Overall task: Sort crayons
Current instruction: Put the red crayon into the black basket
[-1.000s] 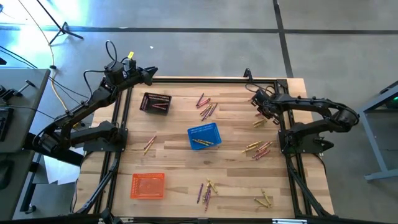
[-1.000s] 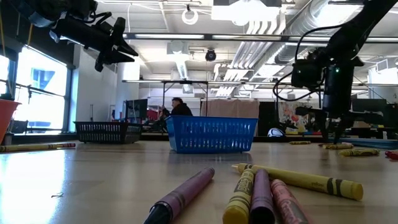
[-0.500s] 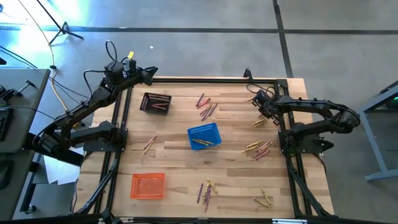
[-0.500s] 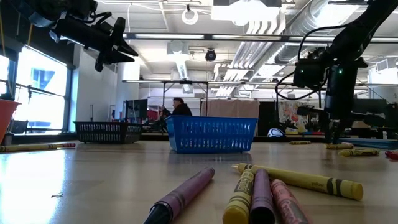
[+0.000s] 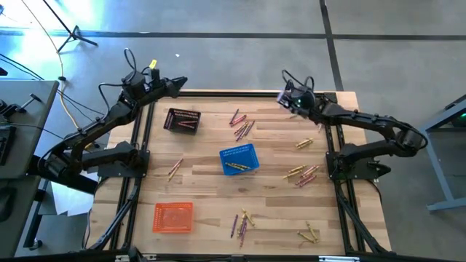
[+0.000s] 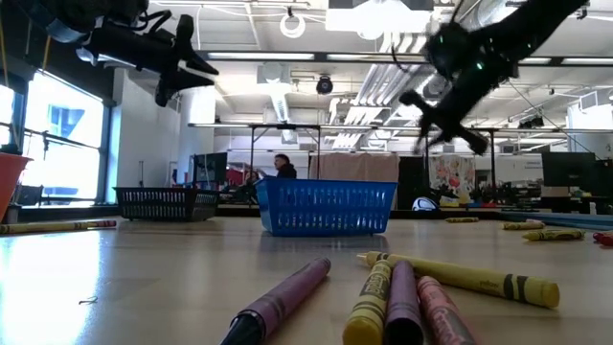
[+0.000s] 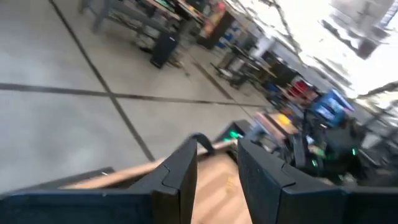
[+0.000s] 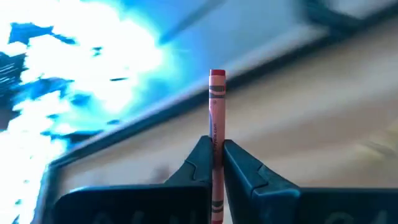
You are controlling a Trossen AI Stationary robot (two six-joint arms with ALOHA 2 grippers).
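Right hand (image 8: pixel 214 163), raised over the table's far edge, pinches a red crayon (image 8: pixel 216 112).

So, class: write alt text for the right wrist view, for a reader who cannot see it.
The right gripper is shut on a red crayon, which sticks out straight past the fingertips. Behind it, blurred, lie the wooden table and its dark edge.

Overhead, table-level, two wrist views

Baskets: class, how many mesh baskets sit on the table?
3: black basket far left, blue basket at centre, orange basket near left. None seems hidden.
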